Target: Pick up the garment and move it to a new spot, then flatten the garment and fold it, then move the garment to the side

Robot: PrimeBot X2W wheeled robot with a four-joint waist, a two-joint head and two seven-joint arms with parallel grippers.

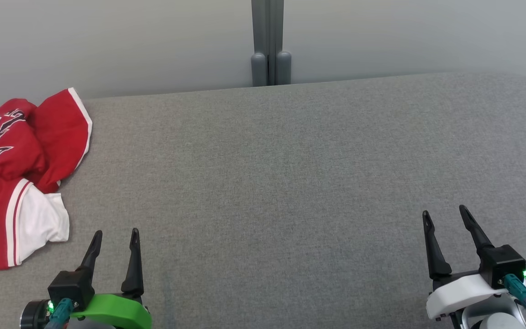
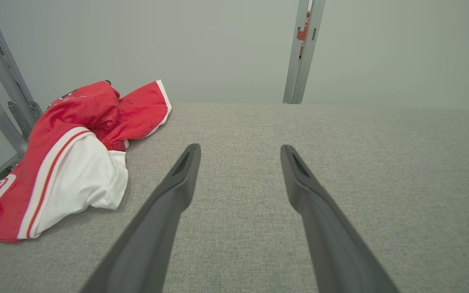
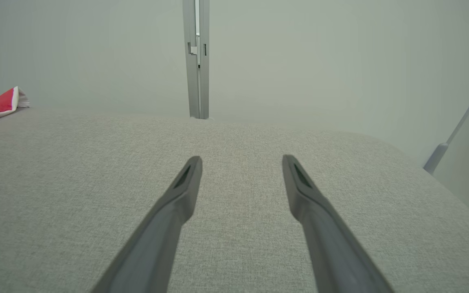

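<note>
Both claws hover wide and empty, left claw (image 1: 116, 232) and right claw (image 1: 444, 211), looks like a ready pose since nothing's grabbed yet. Red jersey (image 1: 12, 183) lies crumpled on the gray cushion (image 1: 290, 173) just ahead-left of the left claw, far from the right, so left probably reaches first.

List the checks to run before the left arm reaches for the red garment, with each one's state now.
1. Left gripper open, holding nothing: ok.
2. Right gripper open, holding nothing: ok.
3. Garment in sight of the left arm: ok, it lies ahead and to the left of that arm's fingers.
4. Garment's whole outline seen: not ok, the head view's left edge cuts it off.
5. Garment flat enough to fold: not ok, it is bunched in a heap.
6. Room to spread it: ok, the broad grey surface lies between the grippers.
</note>
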